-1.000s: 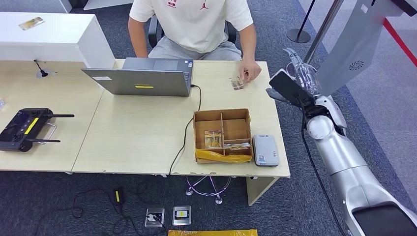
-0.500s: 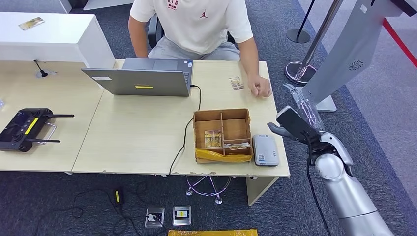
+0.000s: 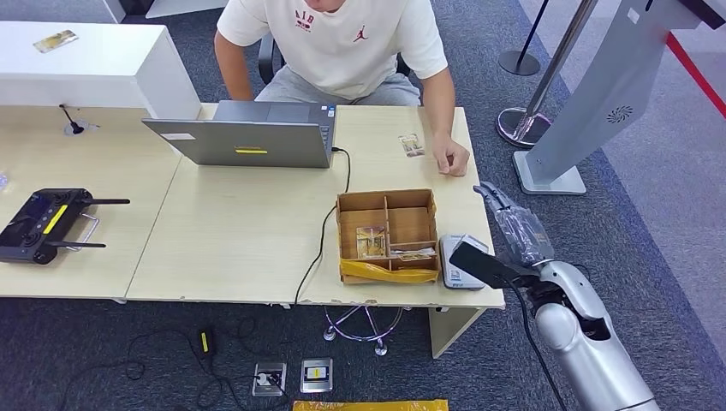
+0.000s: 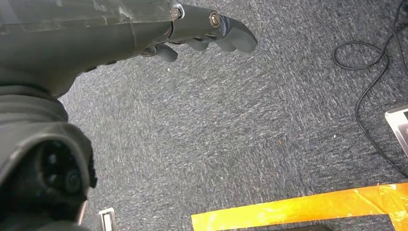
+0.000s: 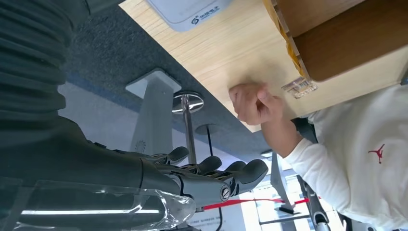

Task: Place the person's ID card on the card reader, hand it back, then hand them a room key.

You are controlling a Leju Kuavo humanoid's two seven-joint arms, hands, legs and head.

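The ID card (image 3: 411,145) lies flat on the table (image 3: 240,240) at its far right, in front of a seated person. The person's hand (image 3: 451,158) rests just right of the card, apart from it. The white card reader (image 3: 456,267) sits at the table's front right corner, beside a brown divided box (image 3: 387,233) that holds room key cards (image 3: 371,242). My right hand (image 3: 503,240) hangs beside that corner, fingers spread and empty, its wrist camera over the reader's edge. In the right wrist view the card (image 5: 298,87), reader (image 5: 187,9) and empty right hand (image 5: 207,175) show. My left hand (image 4: 207,31) hangs over carpet, holding nothing.
An open grey laptop (image 3: 244,137) sits at the table's far middle, its cable running past the box. A black remote controller (image 3: 47,224) lies at the left. A grey kiosk stand (image 3: 591,103) and a stanchion base (image 3: 518,124) stand right of the table.
My right arm has come down and back from near the person's hand to the table's front right corner. The person's hand has slid off the card to its right.
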